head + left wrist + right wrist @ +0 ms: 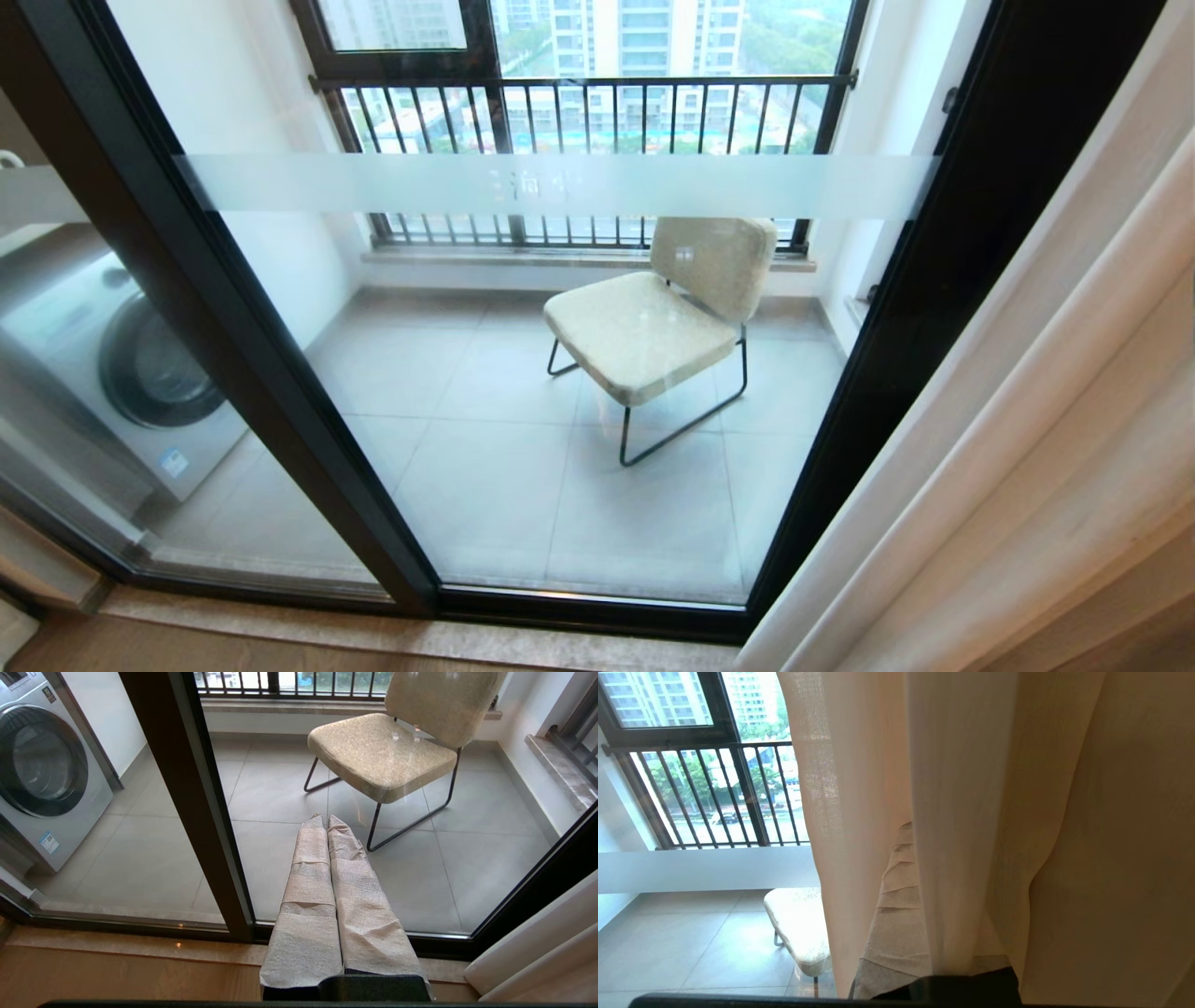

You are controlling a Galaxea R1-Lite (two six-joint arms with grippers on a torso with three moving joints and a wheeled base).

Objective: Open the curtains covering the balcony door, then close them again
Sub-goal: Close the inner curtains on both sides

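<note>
The curtains (1027, 448) hang gathered at the right side of the balcony door (560, 392), leaving most of the glass uncovered. In the head view they run off the right and bottom edges, so neither their top nor their hem shows, and the thick and thin layers are hard to tell apart there.

Through the glass a beige chair (663, 317) on thin dark legs stands on the grey tiled balcony floor (485, 467), near the black-railed window (579, 121). A frosted band (560, 185) crosses the pane; its small characters are too faint to read. Behind the left panel a washing machine (121, 373) is dimmed by reflections and cut off at the picture's left edge.

Neither arm appears in the head view. The left claw (326, 820), wrapped in pale cloth, has its two fingers pressed together, holding nothing, pointing toward the glass above the pale sill (140, 947) at the foot of the door. The right claw (906, 830) is mostly hidden: sheer folds (962, 812) drape in front of it, so only one wrapped finger (896, 896) shows between the folds. Its jaws are closed, but whether any fabric is pinched between them cannot be made out. The chair's seat peeks out beside the sheer.
</note>
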